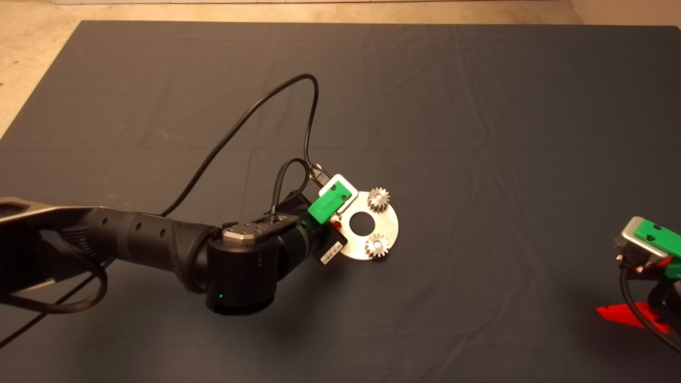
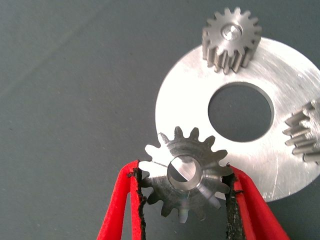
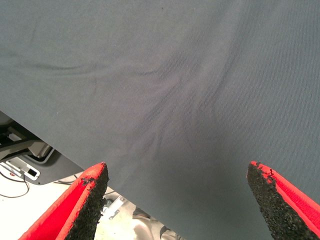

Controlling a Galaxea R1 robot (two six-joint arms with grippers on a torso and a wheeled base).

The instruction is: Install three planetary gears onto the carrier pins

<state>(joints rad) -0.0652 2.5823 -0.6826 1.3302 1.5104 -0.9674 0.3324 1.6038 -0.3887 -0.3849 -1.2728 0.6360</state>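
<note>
The shiny round disc (image 1: 391,223) with a central hole lies mid-mat. Two planetary gears (image 1: 379,199) (image 1: 376,246) sit on carrier pins on it. In the left wrist view one seated gear (image 2: 231,40) shows a pin end (image 2: 233,31) in its centre, and the other gear (image 2: 302,137) is cut by the picture's edge. My left gripper (image 1: 334,217) (image 2: 184,174) is shut on a third gear (image 2: 192,187), held tilted over the disc's rim (image 2: 185,100). A bright metal face shows through its bore. My right gripper (image 1: 636,315) (image 3: 177,170) waits open at the lower right.
The left arm's black cable (image 1: 255,111) loops over the mat behind the gripper. The mat's edge (image 3: 65,155) and floor equipment show beyond it in the right wrist view.
</note>
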